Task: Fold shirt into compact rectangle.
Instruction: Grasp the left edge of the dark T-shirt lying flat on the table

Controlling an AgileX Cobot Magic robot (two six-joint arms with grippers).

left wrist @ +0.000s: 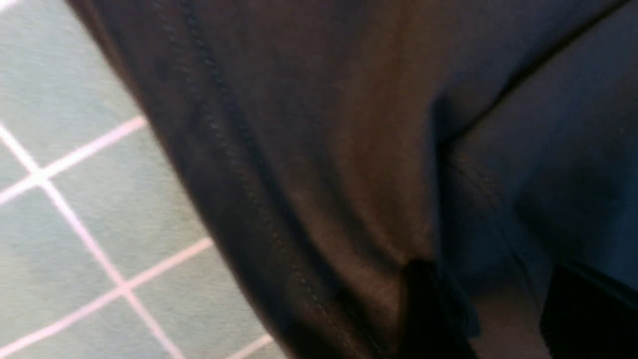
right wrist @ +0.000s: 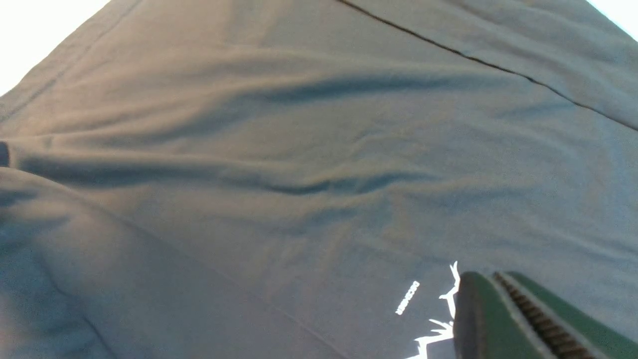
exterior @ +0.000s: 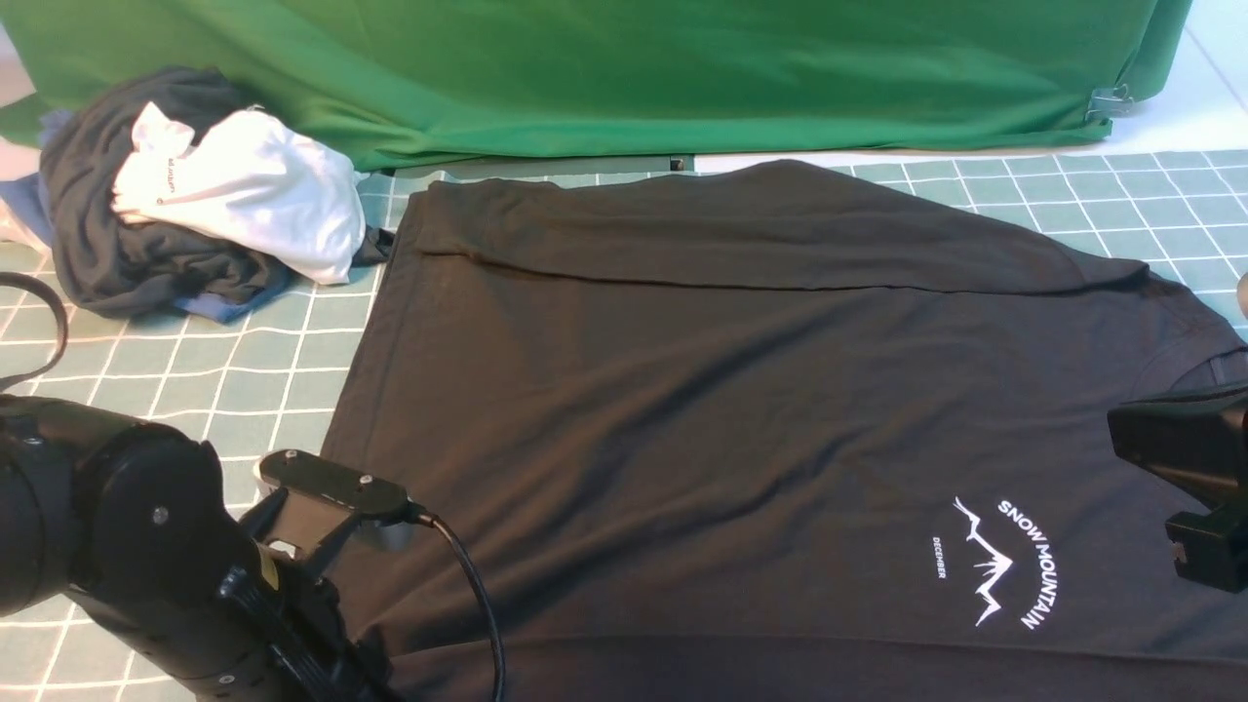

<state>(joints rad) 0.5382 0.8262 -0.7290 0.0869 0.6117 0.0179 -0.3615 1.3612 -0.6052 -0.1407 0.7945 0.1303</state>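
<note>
Shirt point(exterior: 682, 409) lies print-up across the mat's point(exterior: 195, 390) middle and right, its far edge folded inward. My left gripper point(left wrist: 503, 311) stands parted at the hem, clamping nothing; my right gripper point(right wrist: 503, 294) is closed and empty. Next, I judge: grip both ends for the following fold.

The shirt point(exterior: 682, 409) is spread flat across the middle and right of the mat point(exterior: 244, 370), with a flap along its far side folded over on top of it. Its chest print point(exterior: 1004, 565) lies toward the right, near the front. Far left, a pile of clothes point(exterior: 175, 195) sits on the mat just beside the shirt's far left corner, the backdrop cloth point(exterior: 624, 68) behind both, while the left gripper point(left wrist: 508, 319) is over the shirt's left hem at the near left and the right gripper point(right wrist: 466, 309) is by the print.
</note>
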